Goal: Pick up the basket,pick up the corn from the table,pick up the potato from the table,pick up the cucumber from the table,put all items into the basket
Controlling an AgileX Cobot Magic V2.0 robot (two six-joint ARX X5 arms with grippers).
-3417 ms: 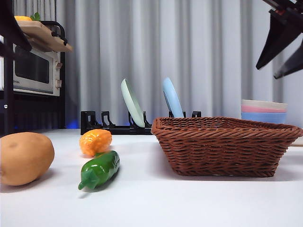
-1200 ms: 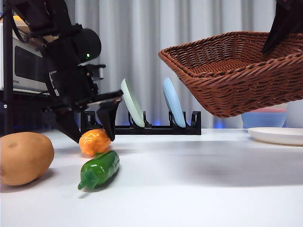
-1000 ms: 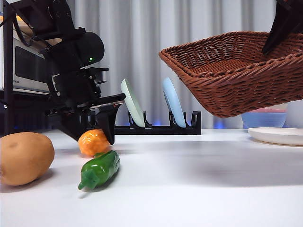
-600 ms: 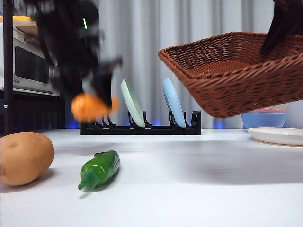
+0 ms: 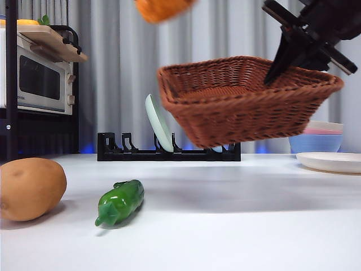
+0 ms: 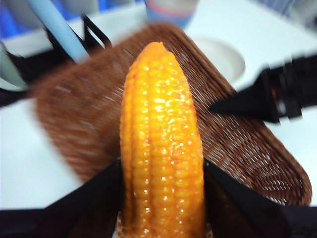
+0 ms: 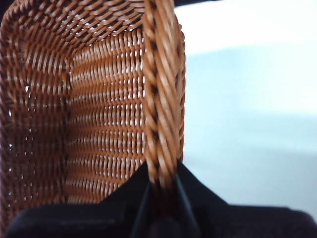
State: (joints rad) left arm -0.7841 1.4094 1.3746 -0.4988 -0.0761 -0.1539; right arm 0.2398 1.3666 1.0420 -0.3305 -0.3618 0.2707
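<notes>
My left gripper is shut on the orange-yellow corn and holds it high above the brown wicker basket. In the front view only the corn's lower end shows at the top edge, above the basket's left rim. My right gripper is shut on the basket's braided rim and holds the basket tilted in the air, with the gripper at its far right side. The tan potato and the green cucumber lie on the table at the left.
A black dish rack with a pale green plate stands behind the basket. Stacked pastel bowls and a white plate are at the right. A microwave on a shelf is at the left.
The left gripper closed on the corn, lifted it off the table and carried it up and right above the basket. The right gripper moved the lifted basket left and higher.
</notes>
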